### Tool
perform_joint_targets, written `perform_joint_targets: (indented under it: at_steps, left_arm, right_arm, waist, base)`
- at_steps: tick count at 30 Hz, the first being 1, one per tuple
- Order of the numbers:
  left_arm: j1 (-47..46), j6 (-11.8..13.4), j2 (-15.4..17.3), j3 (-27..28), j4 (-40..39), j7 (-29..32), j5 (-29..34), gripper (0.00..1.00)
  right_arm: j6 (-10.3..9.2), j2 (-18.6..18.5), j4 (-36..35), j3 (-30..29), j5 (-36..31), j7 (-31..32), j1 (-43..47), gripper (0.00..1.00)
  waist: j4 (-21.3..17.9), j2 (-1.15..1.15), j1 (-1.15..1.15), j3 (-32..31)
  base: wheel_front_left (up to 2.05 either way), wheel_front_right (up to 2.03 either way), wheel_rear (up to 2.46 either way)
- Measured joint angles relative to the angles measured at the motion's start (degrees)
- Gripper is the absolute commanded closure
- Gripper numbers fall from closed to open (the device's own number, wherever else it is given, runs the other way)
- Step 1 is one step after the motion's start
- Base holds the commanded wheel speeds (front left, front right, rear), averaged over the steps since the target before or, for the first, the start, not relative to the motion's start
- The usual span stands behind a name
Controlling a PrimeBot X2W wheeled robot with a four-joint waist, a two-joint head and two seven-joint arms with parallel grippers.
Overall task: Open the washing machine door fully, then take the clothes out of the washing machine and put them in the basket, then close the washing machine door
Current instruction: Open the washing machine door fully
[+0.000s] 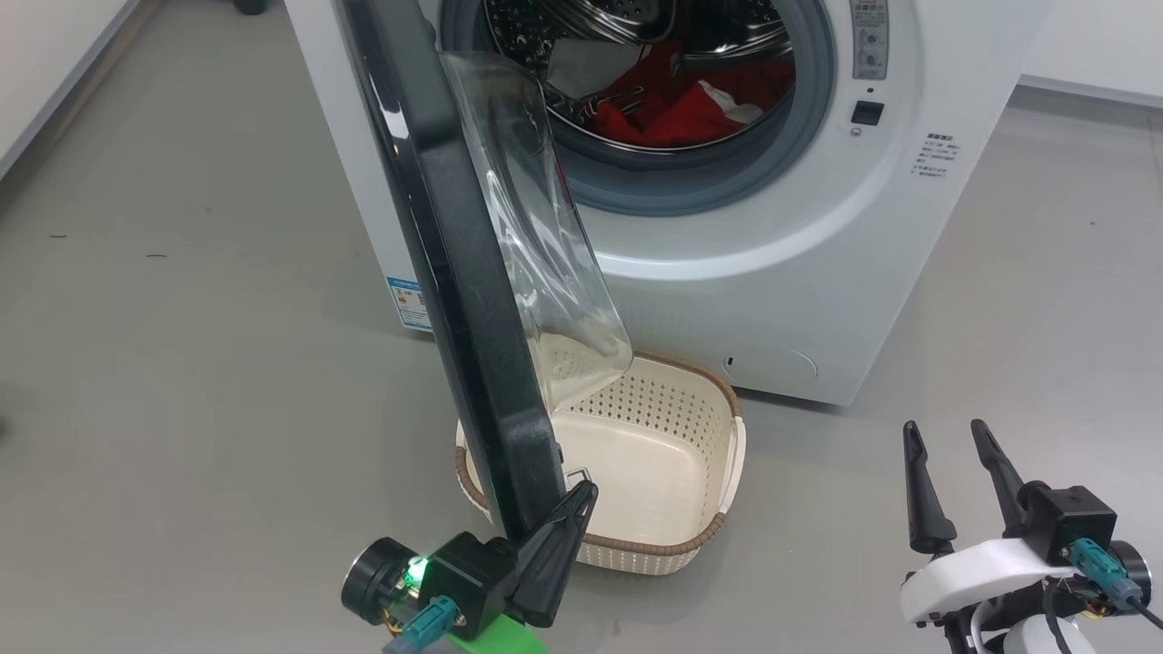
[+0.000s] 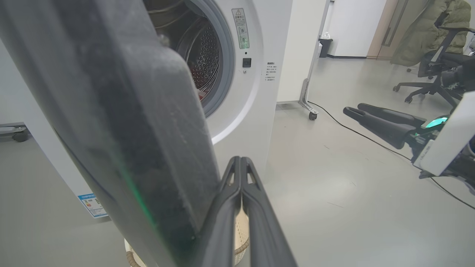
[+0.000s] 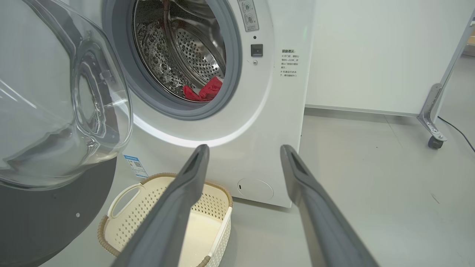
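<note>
The washing machine [image 1: 772,272] stands ahead with its drum open, and the red clothes [image 1: 690,104] lie inside it. The washing machine door [image 1: 454,272] is swung partly out, edge-on to me, its clear glass bowl [image 1: 545,254] hanging over the cream basket [image 1: 636,543] on the floor. My left gripper [image 1: 581,495] is shut with nothing between its fingers; its tips rest against the door's lower inner edge, above the basket. In the left wrist view the door [image 2: 111,111] sits just left of the shut fingers [image 2: 240,159]. My right gripper [image 1: 945,427] stands open at the lower right, clear of everything.
The right wrist view looks past the open right gripper [image 3: 243,148] at the drum, clothes [image 3: 204,91] and basket [image 3: 159,177]. A wheeled stand leg [image 2: 310,107], a floor cable [image 2: 371,139] and an office chair [image 2: 430,74] lie to the right. Grey floor surrounds the machine.
</note>
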Motion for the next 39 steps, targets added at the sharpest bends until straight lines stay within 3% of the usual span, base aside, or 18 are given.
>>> perform_joint_targets:
  at_steps: [25,39]
  left_arm:
    - [0.36,1.94,-0.53,-0.23,1.76,-1.75,-0.21,1.00]
    - [0.36,3.70,-0.37,2.33,2.61,-3.02,0.41,1.00]
  right_arm:
    - [0.49,0.71,-0.09,-2.08,-0.93,0.00,1.12,0.00]
    - [0.60,0.86,-0.48,-3.53,-1.53,0.00,1.10,0.00]
  waist:
    - [5.94,0.00,0.00,-0.83]
    - [9.55,0.00,0.00,0.22]
  base:
    - [0.00,0.00,0.00]
    - [0.00,0.00,0.00]
